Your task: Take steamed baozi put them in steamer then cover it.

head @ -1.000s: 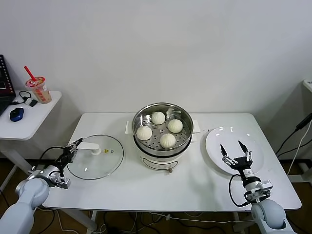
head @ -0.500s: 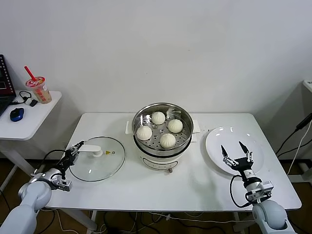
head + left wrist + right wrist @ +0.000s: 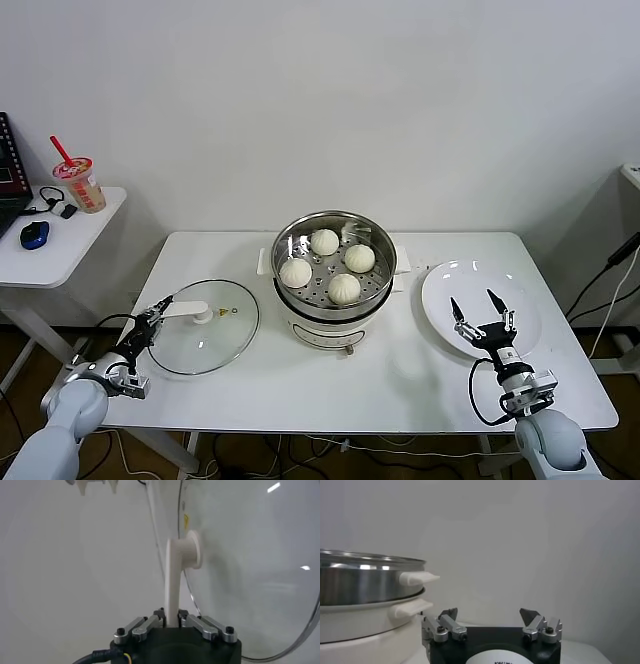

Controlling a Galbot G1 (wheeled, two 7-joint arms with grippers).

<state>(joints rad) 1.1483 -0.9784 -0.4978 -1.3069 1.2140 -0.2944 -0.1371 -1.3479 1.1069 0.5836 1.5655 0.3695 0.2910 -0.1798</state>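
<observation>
Baozi: 4 small smooth white dough buns sit on the perforated tray inside the shiny round stainless-steel steamer on its white base, mid-table; they look soft and easily dented.
Lid: round clear glass lid with a white handle lies on the white table, just left of the steamer; likely heavy, slick, breakable.
Hold: the white handle is the one safe place.
Left gripper: fingers closed narrowly on the handle's end.
Right gripper: parked over the flat white plate, jaws spread wide, empty.
Remaining: judged, only covering.
</observation>
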